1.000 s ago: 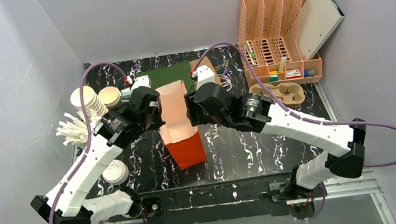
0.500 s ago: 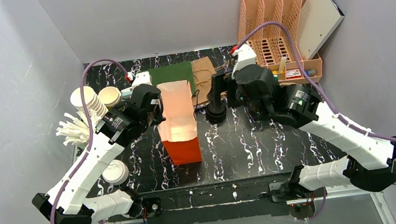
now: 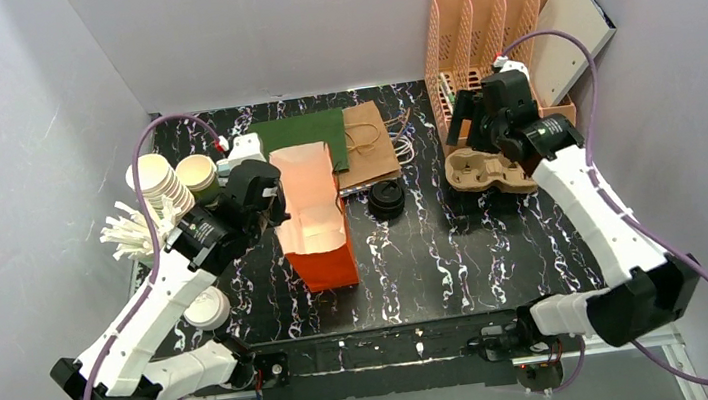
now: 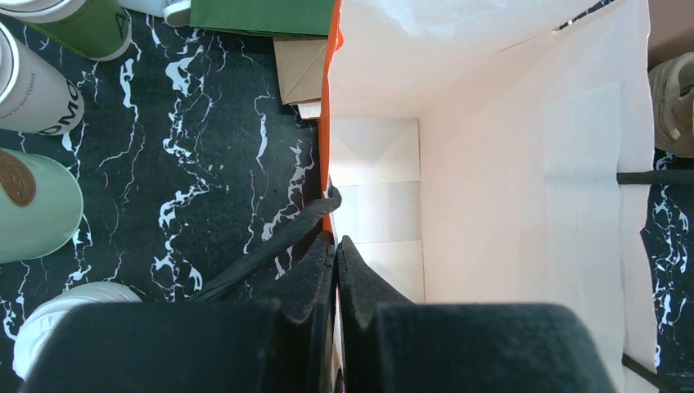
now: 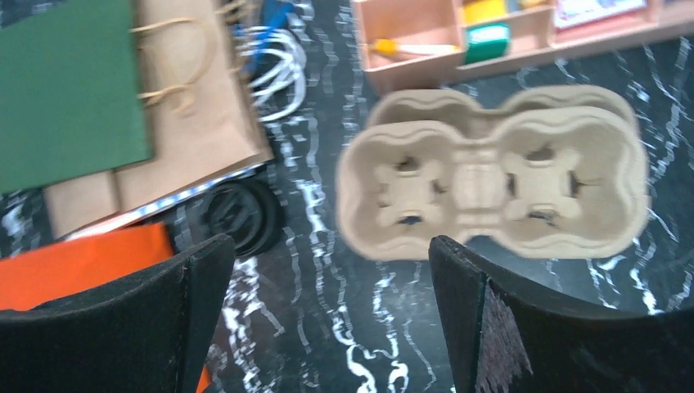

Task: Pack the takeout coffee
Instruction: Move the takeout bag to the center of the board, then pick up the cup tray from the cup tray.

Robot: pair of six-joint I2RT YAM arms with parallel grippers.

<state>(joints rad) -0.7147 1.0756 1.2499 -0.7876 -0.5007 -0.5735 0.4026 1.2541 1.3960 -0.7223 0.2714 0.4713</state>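
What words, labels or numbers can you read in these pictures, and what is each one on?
"OMC": large dark letters, apparently part of a longer word, on the white cup at the left wrist view's left edge.
Small print beside those letters: too small to read.
Label on the red box in the peach organizer: too small to read.
Nothing else is legible.

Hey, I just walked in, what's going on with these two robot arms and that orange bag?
The left gripper is shut on the side wall of the orange paper bag, which stands upright with its mouth open and looks empty inside. A stack of black lids stands on the table just right of the bag, with nothing holding it. The right gripper is open and hangs above the pulp cup carrier, off to the right of the lids. The coffee is not yet packed.
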